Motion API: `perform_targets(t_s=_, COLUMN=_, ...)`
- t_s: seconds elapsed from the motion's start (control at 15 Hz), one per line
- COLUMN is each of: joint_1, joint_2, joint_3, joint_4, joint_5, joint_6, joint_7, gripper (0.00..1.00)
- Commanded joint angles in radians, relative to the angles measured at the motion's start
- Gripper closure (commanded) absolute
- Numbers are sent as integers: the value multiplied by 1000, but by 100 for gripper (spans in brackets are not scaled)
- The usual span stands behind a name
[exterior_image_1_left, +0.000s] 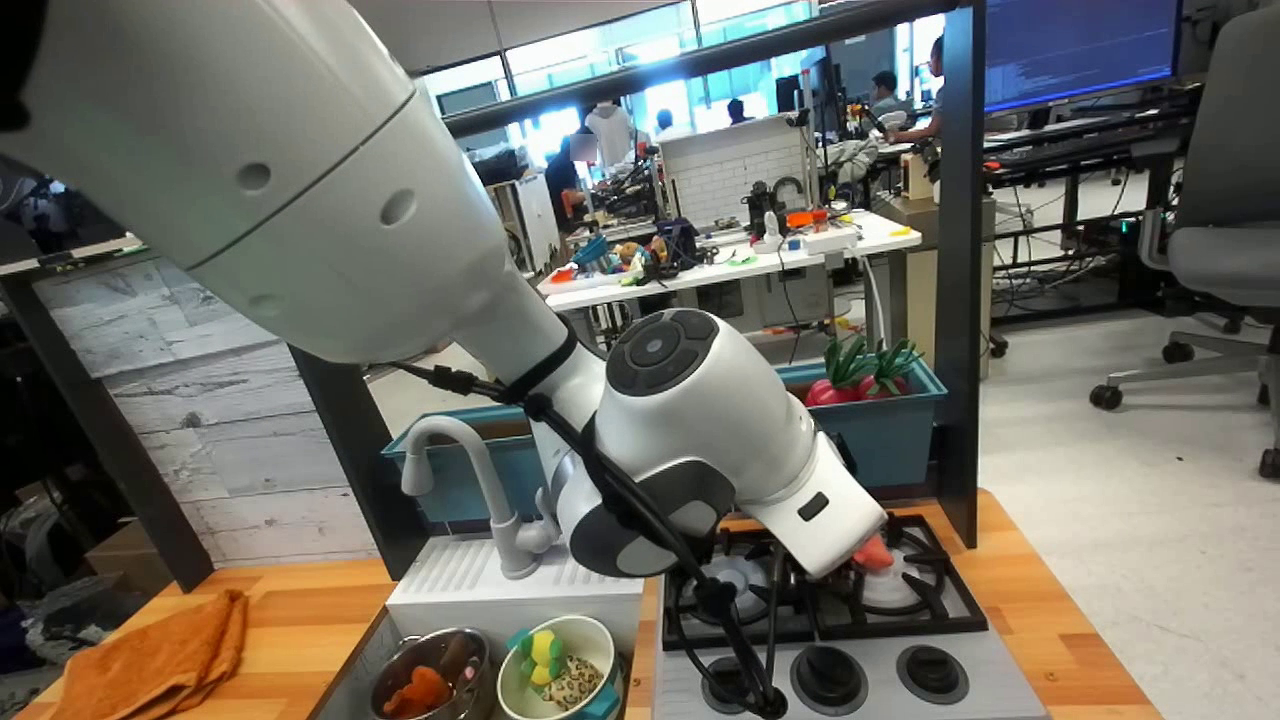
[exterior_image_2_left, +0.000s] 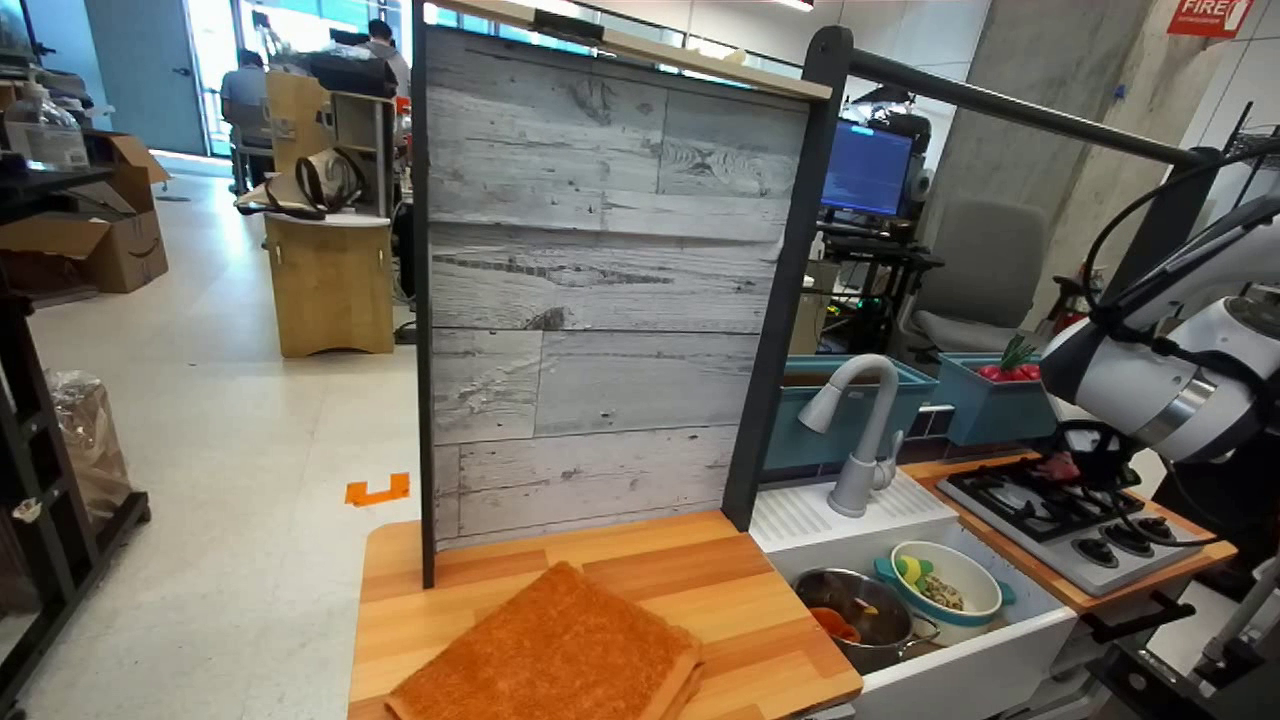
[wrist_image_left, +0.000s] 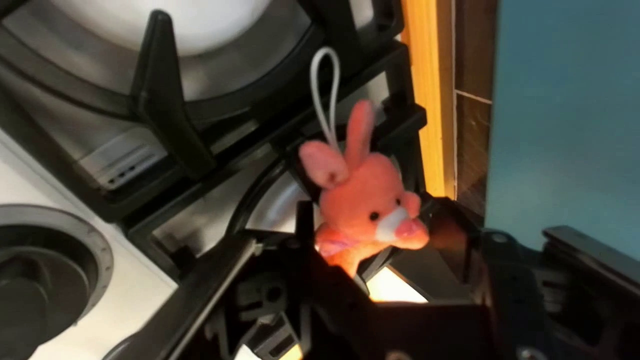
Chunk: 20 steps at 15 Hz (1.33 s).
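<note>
Pink plush toy (wrist_image_left: 362, 195) sits between the fingers (wrist_image_left: 304, 222) of the gripper (wrist_image_left: 375, 215), its long ears reaching beyond the fingertips. The fingers stand apart on either side of it; whether they pinch it, I cannot tell. A black stove grate (wrist_image_left: 165, 120) lies ahead of and below the fingertips, and a teal planter (wrist_image_left: 560, 115) just beside the gripper. Only the wrist view shows the toy's face and white loop (wrist_image_left: 317, 90); in both exterior views it is a small pink patch at the gripper. Those views add, well apart from the gripper, a metal pot (exterior_image_2_left: 880, 657), a white pot (exterior_image_2_left: 965, 622) and, farther off, an orange cloth (exterior_image_2_left: 560, 650).
</note>
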Motion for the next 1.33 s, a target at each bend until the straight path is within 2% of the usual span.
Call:
perform_targets(t_s=0.0, joint_1=39, joint_2=28, joint_3=-49, joint_4=50, joint_5=14, joint_6=-37, joint_7=46, gripper=39)
perform_targets(t_s=0.33, joint_1=42, joint_2=0, joint_3=-40, joint_4=23, joint_5=29, joint_6=-56, joint_7=26, gripper=43)
perform_targets(t_s=0.73, joint_1=49, joint_2=-45, joint_3=-25, joint_4=-38, joint_5=26, joint_6=-71, joint_7=3, gripper=38)
perform_targets(t_s=0.8, joint_1=55, joint_2=-57, joint_3=-29, joint_4=-54, joint_5=26, joint_6=-72, joint_7=-3, gripper=42)
perform_targets(t_s=0.87, joint_1=53, joint_2=-65, joint_3=-22, joint_4=-64, joint_5=21, joint_6=-67, joint_7=-16, gripper=63)
perform_targets(t_s=1.0, joint_1=68, joint_2=-117, joint_3=-33, joint_4=-144, joint_5=21, joint_6=-108, joint_7=-43, gripper=72)
perform_targets(t_s=1.13, joint_1=106, joint_2=-162, joint_3=-76, joint_4=-218, joint_5=23, joint_6=-154, joint_7=-46, gripper=89)
perform_targets(t_s=1.27, joint_1=150, joint_2=-196, joint_3=-126, joint_4=-257, joint_5=18, joint_6=-197, joint_7=-20, gripper=99)
